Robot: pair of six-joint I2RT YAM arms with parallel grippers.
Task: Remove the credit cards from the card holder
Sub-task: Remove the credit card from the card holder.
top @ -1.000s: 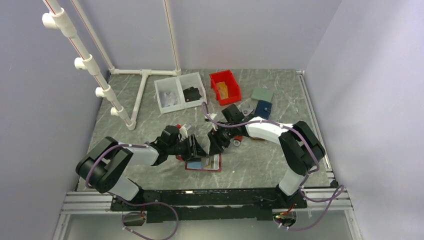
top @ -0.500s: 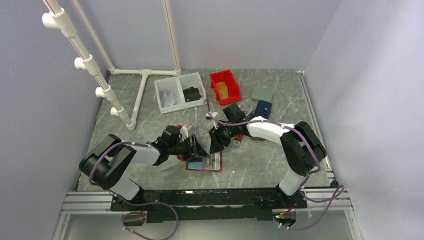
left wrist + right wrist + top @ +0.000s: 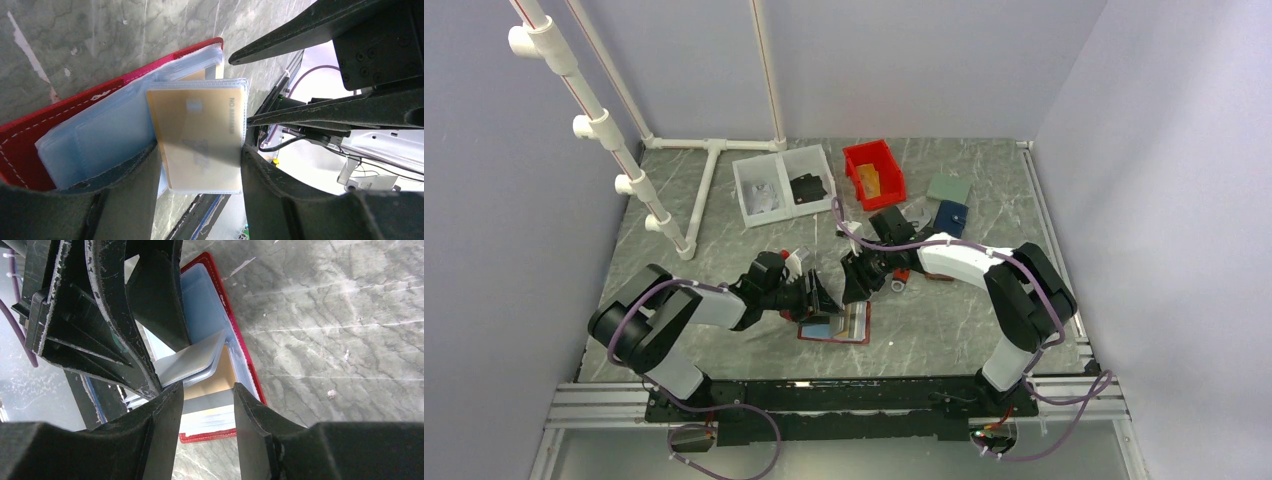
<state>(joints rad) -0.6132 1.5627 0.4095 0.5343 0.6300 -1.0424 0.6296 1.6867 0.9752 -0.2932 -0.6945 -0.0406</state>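
The red card holder lies open on the table between the arms, its pale blue-grey pockets facing up. My left gripper is closed across a clear sleeve with the tan-orange credit card, lifted off the holder; its fingers press the sleeve's two edges. My right gripper is open and empty, just above the holder, jaws apart over another tan card in its pocket. The lifted sleeve also shows there.
A red bin and a white two-part tray stand behind the grippers. A blue wallet and a grey-green flat thing lie at the back right. A white pipe frame stands at the left.
The left arm's elbow has shifted a little to the right. Both grippers stay close together over the open holder, with the sleeve raised slightly.
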